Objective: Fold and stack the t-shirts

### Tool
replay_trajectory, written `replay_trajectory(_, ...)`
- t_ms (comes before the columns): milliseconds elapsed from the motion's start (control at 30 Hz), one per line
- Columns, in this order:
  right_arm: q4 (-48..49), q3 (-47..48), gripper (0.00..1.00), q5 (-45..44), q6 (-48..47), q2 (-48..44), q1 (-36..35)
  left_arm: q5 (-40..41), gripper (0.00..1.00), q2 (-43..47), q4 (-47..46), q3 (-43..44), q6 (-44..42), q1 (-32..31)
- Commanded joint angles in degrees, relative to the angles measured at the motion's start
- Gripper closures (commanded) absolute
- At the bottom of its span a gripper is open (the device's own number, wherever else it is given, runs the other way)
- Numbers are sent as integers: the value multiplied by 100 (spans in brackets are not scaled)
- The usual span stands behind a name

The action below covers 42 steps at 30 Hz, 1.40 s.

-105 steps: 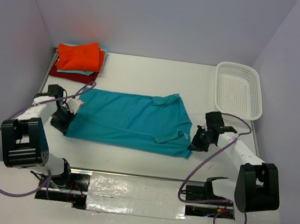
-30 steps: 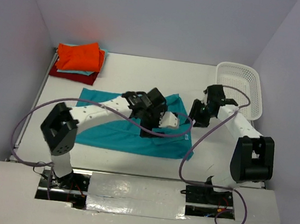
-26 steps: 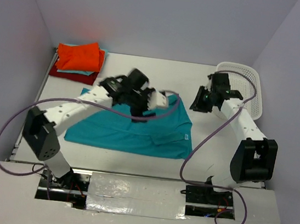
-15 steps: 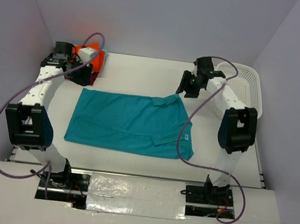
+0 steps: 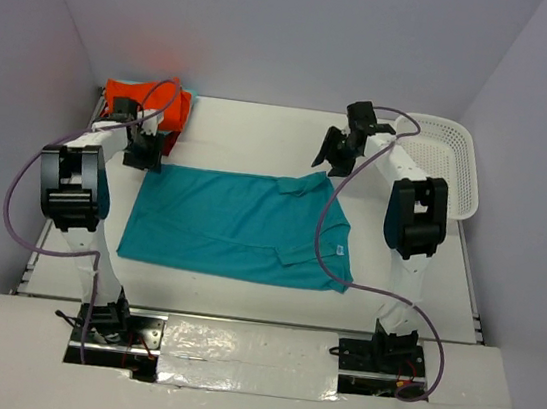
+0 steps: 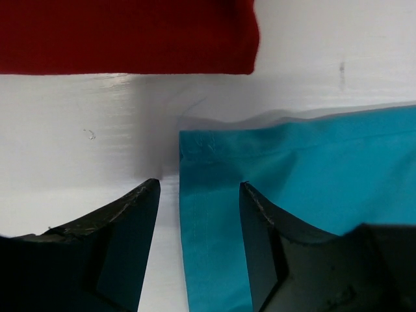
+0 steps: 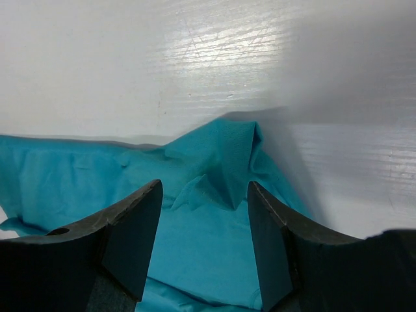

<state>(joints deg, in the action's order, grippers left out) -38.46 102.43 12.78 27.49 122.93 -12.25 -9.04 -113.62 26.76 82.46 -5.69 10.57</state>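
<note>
Robot lab cell: plain walls [image 5: 276,33], white table [image 5: 253,131], taped base plate [image 5: 235,346], cables [image 5: 7,210].

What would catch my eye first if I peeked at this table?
The big blue-green shirt is spread flat in the middle of the table. An open claw hovers at each of its far corners, the left claw and the right claw. A bright orange shirt glows in the far left corner, and a white basket sits at the far right.
</note>
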Motion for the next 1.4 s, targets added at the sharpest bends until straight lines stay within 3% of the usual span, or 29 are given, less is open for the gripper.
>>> replay_trajectory(0, 66, 198, 38, -56, 99, 29, -67, 200, 35, -203, -373, 166, 227, -11)
replay_trajectory(333, -21, 110, 40, -162, -77, 19, -84, -27, 31, -757, -725, 385, 323, -46)
replay_trajectory(533, -92, 303, 45, -118, -24, 345, -146, -283, 46, -661, -813, 122, 402, -46)
replay_trajectory(567, -109, 321, 53, -100, -41, 415, -146, -326, 60, -661, -813, 130, 420, -55)
replay_trajectory(600, -127, 347, 60, -91, -50, 433, -146, -370, 67, -670, -787, 165, 420, -55)
replay_trajectory(633, -136, 365, 76, -91, -76, 451, -146, -449, 80, -661, -769, 183, 411, -55)
replay_trajectory(733, -214, 365, 100, -152, -120, 389, -137, -459, 100, -539, -682, 183, 359, -46)
replay_trajectory(1000, -285, -336, 100, -109, -375, -732, -155, -397, 100, 313, -594, -194, -581, -55)
replay_trajectory(1367, 66, -3658, 100, 867, -367, -3319, -172, -704, 100, 2432, -506, -2020, -3261, -11)
